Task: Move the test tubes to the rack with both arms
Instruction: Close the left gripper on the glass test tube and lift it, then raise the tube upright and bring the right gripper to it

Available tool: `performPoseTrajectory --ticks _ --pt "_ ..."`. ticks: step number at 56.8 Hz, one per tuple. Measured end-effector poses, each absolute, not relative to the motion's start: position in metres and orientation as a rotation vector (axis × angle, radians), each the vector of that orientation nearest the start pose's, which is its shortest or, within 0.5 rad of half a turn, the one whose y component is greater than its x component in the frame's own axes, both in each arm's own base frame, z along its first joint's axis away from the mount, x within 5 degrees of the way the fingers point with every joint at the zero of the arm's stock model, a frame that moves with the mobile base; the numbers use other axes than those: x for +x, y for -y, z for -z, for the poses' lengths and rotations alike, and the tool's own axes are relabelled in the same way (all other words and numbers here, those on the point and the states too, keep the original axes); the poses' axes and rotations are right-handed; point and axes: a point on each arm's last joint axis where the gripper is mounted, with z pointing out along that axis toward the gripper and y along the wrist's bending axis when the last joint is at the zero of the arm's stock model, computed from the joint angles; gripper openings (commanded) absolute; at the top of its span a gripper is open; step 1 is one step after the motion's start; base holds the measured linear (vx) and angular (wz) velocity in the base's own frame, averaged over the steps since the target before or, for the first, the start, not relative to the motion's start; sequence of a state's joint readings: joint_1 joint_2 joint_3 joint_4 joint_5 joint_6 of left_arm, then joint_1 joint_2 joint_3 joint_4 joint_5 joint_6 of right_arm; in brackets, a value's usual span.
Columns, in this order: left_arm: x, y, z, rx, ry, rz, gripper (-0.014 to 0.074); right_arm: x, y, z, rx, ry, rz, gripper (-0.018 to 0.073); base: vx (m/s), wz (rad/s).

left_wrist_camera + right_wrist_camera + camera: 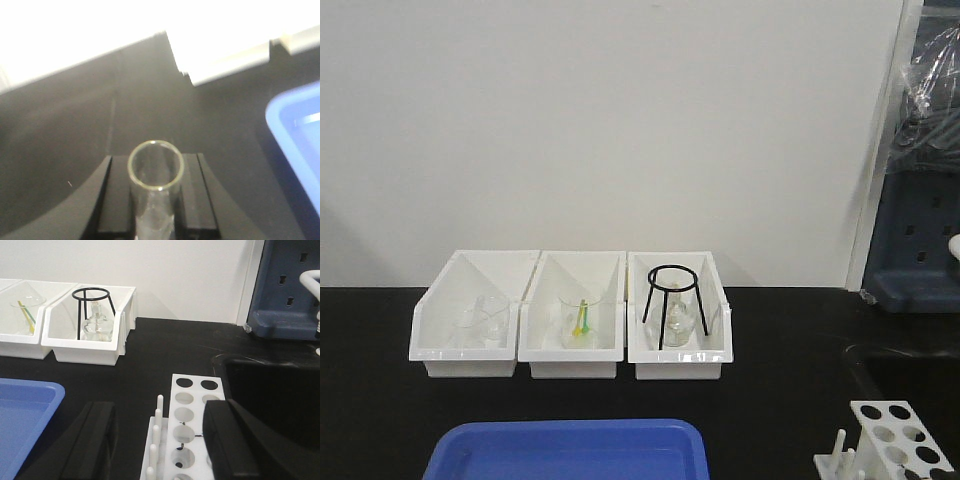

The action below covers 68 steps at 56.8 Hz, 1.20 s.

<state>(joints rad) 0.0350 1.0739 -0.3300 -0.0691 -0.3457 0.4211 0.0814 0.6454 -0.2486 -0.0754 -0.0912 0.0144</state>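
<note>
Glass up close on the left wrist view: 1 clear test tube (153, 212) sits clamped in the left gripper (156, 196), black fingers (116, 200) pressing in from both sides, the tube's open round mouth facing the wrist camera over the black table (780, 380). The blue tray (300, 145) shows at the right edge of that view. Over on the other arm, the right gripper (161, 432) is spread wide and holds nothing; its 2 black fingers (92, 440) stand on either side of the white rack (192, 425), close to it. The rack's rows of round holes face up and its short side pegs run along the left. I cannot tell whether any hole is filled. In the front view the rack (898, 437) stands at the near right corner of the table, with the blue tray (570, 452) near and left of it, well apart. Farther back, 3 white bins (572, 345) line up against the wall. The right one carries a black wire tripod ring (672, 300), while the middle one holds glassware with a yellow-green stick.
</note>
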Motion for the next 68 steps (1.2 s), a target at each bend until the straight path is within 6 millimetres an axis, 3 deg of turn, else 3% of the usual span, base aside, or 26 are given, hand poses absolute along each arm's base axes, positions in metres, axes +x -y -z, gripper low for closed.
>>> performPoseTrajectory --ticks 9,17,24,32,44,52,68 --pt "0.194 -0.009 -0.249 0.275 -1.812 -0.291 -0.0006 0.131 -0.011 -0.248 -0.132 -1.784 -0.021 0.0456 0.00 0.00" --pt "0.198 -0.008 -0.284 0.232 -1.745 -0.266 -0.0006 0.132 -0.011 -0.249 -0.132 -1.781 -0.021 0.0456 0.00 0.00" --pt "0.205 -0.008 -0.315 0.129 -1.703 -0.180 -0.0006 0.132 -0.011 -0.250 -0.132 -1.766 -0.022 0.0456 0.00 0.00" --pt "0.211 -0.001 -0.333 0.059 -1.698 -0.063 -0.0006 0.132 -0.012 -0.250 -0.136 -1.769 -0.019 0.0456 0.00 0.00" --pt "0.228 0.030 -0.330 0.014 -1.750 0.177 -0.0006 0.135 -0.012 -0.243 -0.182 -1.891 0.013 0.0456 0.00 0.00" --pt "0.243 0.062 -0.317 0.014 -1.788 0.337 -0.0006 0.149 -0.022 -0.253 -0.259 -1.979 -0.015 0.0456 0.00 0.00" --pt "0.276 0.126 -0.294 0.005 -1.814 0.590 -0.0006 0.186 -0.083 -0.276 -0.542 -2.009 -0.170 0.0456 0.00 0.00"
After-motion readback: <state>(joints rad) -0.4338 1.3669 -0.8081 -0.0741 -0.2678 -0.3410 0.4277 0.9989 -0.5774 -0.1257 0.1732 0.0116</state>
